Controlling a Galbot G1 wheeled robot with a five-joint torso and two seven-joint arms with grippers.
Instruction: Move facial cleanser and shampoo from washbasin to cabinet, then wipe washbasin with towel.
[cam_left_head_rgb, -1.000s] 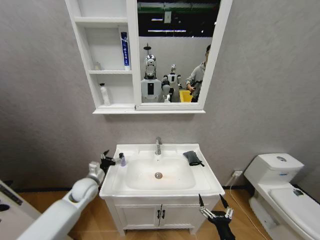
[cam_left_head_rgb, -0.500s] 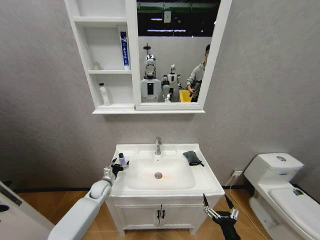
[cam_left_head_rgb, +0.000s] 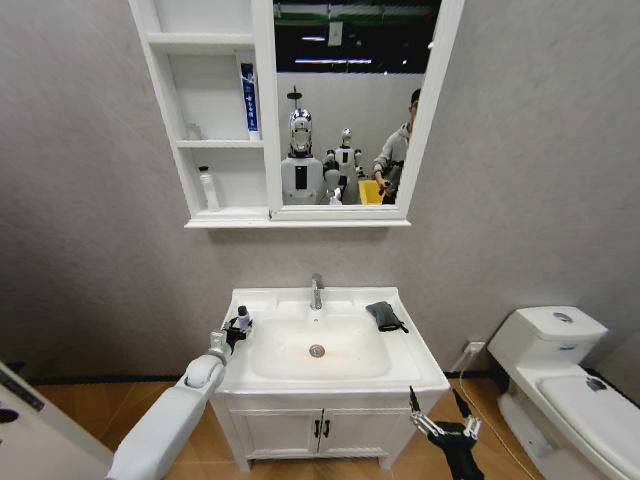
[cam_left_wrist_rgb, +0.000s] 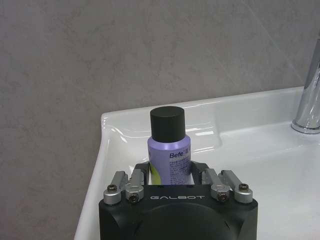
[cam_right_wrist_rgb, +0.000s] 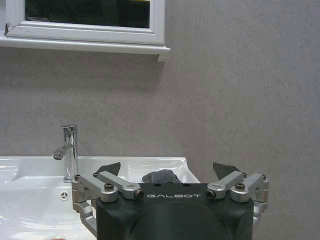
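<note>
A small lilac bottle (cam_left_head_rgb: 242, 318) with a black cap (cam_left_wrist_rgb: 167, 124) stands on the washbasin's (cam_left_head_rgb: 420, 366) left rim; its label does not tell me whether it is the shampoo or the facial cleanser. My left gripper (cam_left_head_rgb: 237, 327) is closing on the lilac bottle (cam_left_wrist_rgb: 169, 152), a dark pad at each side. The dark towel (cam_left_head_rgb: 385, 315) lies crumpled on the right rim beside the tap (cam_left_head_rgb: 316, 291). My right gripper (cam_left_head_rgb: 440, 408) hangs open, low in front of the basin's right corner. In the right wrist view the right gripper (cam_right_wrist_rgb: 167, 170) faces the towel (cam_right_wrist_rgb: 161, 176). The cabinet (cam_left_head_rgb: 222, 214) hangs above.
A blue-and-white tube (cam_left_head_rgb: 248, 97) stands on the cabinet's middle shelf and a white bottle (cam_left_head_rgb: 209, 190) on the lower one. The mirror (cam_left_head_rgb: 345, 110) reflects robots and a person. A white toilet (cam_left_head_rgb: 560, 372) stands to the right. Vanity doors (cam_left_head_rgb: 320, 430) are below the basin.
My left arm swung in from the basin's left side, and the gripper has come around the lilac bottle. The right gripper drifted slightly to the right.
</note>
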